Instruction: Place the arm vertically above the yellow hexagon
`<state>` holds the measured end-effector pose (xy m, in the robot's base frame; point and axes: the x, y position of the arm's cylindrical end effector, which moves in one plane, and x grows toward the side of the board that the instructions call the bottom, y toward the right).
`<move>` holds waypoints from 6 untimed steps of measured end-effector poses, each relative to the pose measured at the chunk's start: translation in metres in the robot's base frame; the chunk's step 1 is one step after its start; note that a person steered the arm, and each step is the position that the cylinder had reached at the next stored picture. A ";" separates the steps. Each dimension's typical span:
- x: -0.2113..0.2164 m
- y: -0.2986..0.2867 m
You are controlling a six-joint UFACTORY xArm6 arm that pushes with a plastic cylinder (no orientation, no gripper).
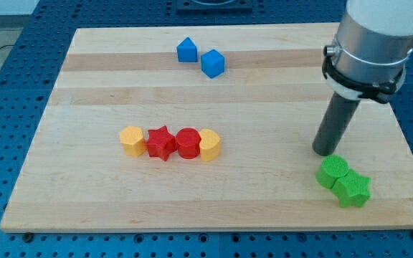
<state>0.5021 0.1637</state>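
Observation:
The yellow hexagon lies left of centre on the wooden board, at the left end of a touching row. To its right in that row come a red star, a red cylinder and a second yellow block. My tip rests on the board at the view's right, far to the right of the hexagon. It stands just above the green blocks and apart from the row.
A green cylinder and a green star sit together just below my tip near the board's bottom right. Two blue blocks sit near the top centre. The board's right edge is close to the arm.

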 end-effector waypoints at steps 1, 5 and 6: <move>-0.026 -0.003; -0.116 -0.254; -0.174 -0.329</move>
